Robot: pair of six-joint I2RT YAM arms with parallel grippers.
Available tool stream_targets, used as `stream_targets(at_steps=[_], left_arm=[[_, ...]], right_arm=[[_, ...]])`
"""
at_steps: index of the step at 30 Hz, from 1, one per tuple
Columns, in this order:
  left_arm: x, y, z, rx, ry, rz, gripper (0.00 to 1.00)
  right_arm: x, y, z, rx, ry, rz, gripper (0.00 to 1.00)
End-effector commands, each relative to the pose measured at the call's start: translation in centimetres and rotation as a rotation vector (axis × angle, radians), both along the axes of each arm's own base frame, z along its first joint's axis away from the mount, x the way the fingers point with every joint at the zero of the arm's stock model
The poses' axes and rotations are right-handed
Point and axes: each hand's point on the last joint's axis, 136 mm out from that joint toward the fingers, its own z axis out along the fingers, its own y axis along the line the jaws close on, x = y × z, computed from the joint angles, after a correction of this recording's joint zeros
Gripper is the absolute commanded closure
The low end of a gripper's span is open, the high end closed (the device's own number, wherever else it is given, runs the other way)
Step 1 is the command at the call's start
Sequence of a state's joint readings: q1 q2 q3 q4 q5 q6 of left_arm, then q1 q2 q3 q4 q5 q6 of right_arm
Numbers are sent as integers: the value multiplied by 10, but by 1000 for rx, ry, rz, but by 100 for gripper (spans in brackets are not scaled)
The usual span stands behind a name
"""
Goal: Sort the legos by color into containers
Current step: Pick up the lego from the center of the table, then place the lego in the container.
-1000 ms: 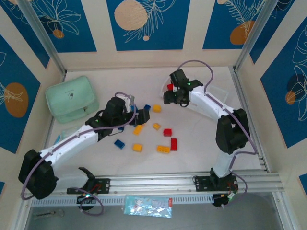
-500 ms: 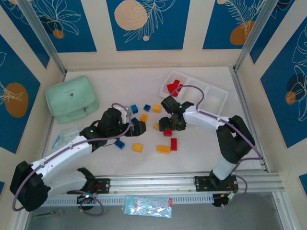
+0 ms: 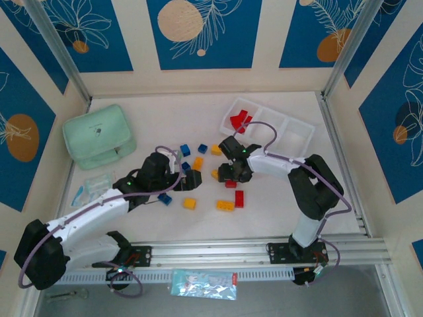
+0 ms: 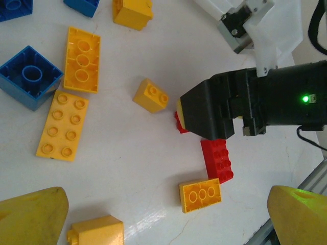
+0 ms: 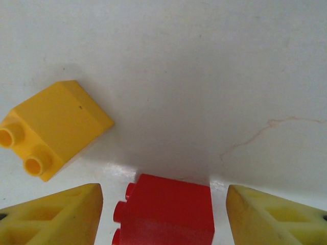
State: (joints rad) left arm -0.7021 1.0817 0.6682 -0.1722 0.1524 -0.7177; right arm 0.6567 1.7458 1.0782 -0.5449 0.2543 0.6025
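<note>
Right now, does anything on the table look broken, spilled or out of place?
Nothing spilled or broken. One oddity: a thin crack-like line runs across the table near the red brick that the right gripper straddles. The white tray sits slightly askew.

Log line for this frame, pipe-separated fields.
right gripper open around red brick | left gripper open | tray holds red bricks at one end

The left arm [image 3: 92,211] and the right arm [image 3: 281,162] are each built of white links with bulky black joints. A thin purple-grey cable [image 3: 256,123] loops along each one. The fingers [image 5: 56,214] are yellow plastic, and a small green light [image 4: 305,98] glows on the black wrist block [image 4: 265,97].
</note>
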Motion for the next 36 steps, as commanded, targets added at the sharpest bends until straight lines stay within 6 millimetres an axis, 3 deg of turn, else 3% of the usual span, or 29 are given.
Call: stream_targets(at_steps=[1,10,15,19,27,36], left_arm=[[3,-1,1,-4,-14,17,1],[3,-1,4,3,-13,20,1],[6,0,8,6,-28,26,1],[11,-5,14,6,-43,17,1],[32,-17,32,1,-95,26,1],[64,-27,47,27,-160,56,1]], right_arm=[[-2,1,-9,-14,8,0,40],[0,6,2,14,-16,26,56],[7,3,22,41,-57,23,60],[24,-4,44,68,-107,6,61],[95,-26,90,101,-224,-55,61],[192,-44,114,34,-352,-84,60]])
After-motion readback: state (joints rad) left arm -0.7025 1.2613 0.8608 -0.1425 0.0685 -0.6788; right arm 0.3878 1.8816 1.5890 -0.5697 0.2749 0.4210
